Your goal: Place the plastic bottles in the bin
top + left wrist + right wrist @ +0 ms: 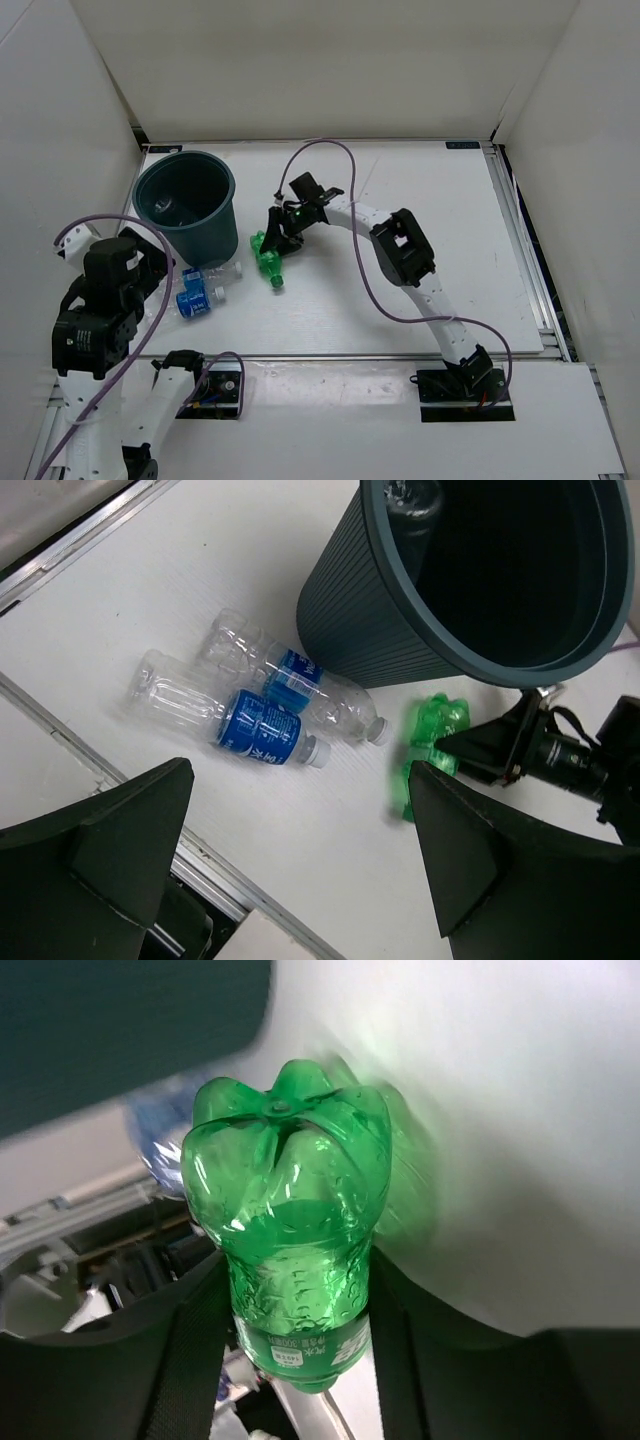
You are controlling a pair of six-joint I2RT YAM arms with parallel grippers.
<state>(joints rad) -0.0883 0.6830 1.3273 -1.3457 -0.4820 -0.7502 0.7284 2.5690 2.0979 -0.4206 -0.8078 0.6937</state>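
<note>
The left claw [300,770] hangs wide open over the bench [440,270] and holds nothing. Just ahead of it, two blue-label bottles [200,292] lie side by side, touching. They are near the bench's left edge, at 6 o'clock from the bin [207,238]. The bin stands up straight in the far left corner, close to both edges. A clear bottle [165,208] lies inside it. At 4 o'clock from the bin, just beside its wall, the green bottle [267,258] lies on the bench. The right claw [283,235] is closed on it, with a finger on each side. Toward 3 o'clock there is lots of open bench room, right up to the right edge.
</note>
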